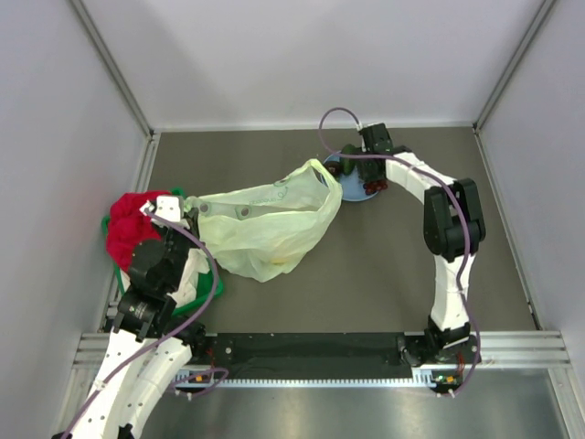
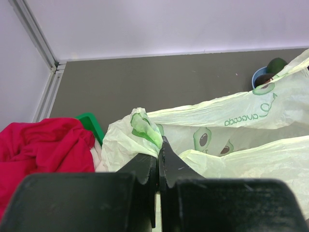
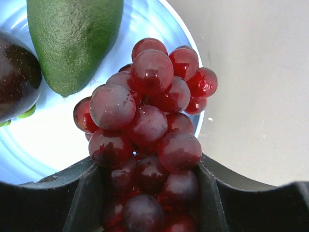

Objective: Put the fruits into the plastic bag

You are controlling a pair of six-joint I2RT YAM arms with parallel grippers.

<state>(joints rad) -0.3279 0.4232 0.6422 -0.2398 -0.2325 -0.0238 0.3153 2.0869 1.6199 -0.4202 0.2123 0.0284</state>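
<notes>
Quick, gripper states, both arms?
Left gripper: closed on the plastic bag.
Right gripper: closed on the grape bunch.

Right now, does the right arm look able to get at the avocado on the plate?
Probably yes, though not at once: the avocado lies uncovered on the blue plate, but the right gripper grips the grape bunch beside it.
</notes>
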